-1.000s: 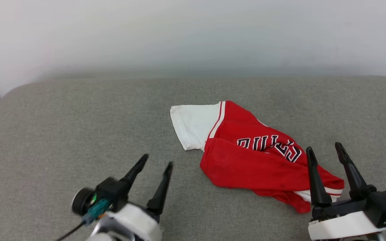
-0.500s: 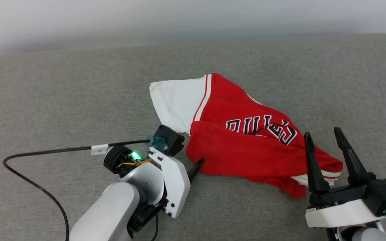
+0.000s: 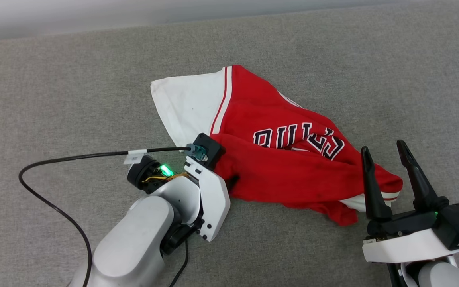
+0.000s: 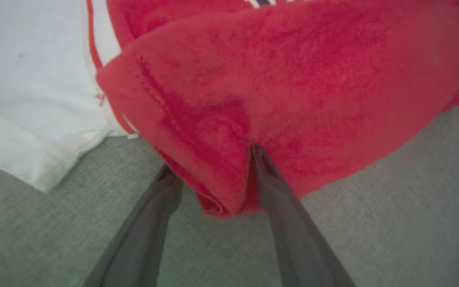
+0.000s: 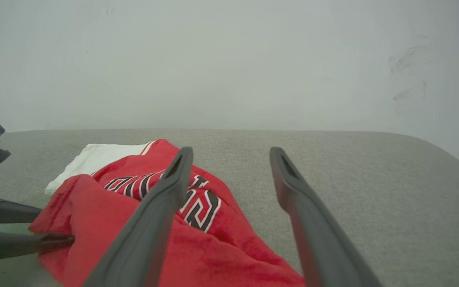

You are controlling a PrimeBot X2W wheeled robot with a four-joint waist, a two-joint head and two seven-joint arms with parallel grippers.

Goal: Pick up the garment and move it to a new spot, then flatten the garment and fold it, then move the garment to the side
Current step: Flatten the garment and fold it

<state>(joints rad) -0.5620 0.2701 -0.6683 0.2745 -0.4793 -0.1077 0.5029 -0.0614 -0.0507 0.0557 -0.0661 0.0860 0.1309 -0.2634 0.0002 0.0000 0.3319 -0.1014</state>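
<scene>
Stretching bare at 9 o'clock and from 12 to 2 o'clock of the garment (image 3: pixel 293 175), the grey cushion (image 3: pixel 54 79) offers wide open fabric up to its far edge along the top of the head view. At 6 o'clock a narrower bare strip lies between the two arms. In the right wrist view that far edge rounds off at the right.

The garment lies crumpled mid-cushion. It runs from a white sleeve (image 3: pixel 185 103) at 10 o'clock to a bunched red end at 4 o'clock. Black, white-outlined lettering (image 3: pixel 297 141) sits upright across the middle, and the lower part is doubled over itself.

The left gripper (image 3: pixel 231 182) reaches in from 7 o'clock and meets the garment's near-left edge. Its own wrist view shows the fingers spread, one on each side of a rolled fold (image 4: pixel 217 191) of red hem. The right-hand finger (image 4: pixel 268 179) presses into the cloth and the other tip sits at the fold's edge, so the fold is straddled rather than squeezed flat. The right gripper (image 3: pixel 384 148) stands at 4 o'clock with its fingers wide apart. Its left finger crosses the garment's striped end in the head view; whether it touches the cloth cannot be told.

The cushion is a woven grey, with a pale plain wall (image 5: pixel 229 59) behind it. A black cable (image 3: pixel 86 156) loops over the fabric at 8 o'clock from the left wrist, where a green light (image 3: pixel 165 169) glows.
</scene>
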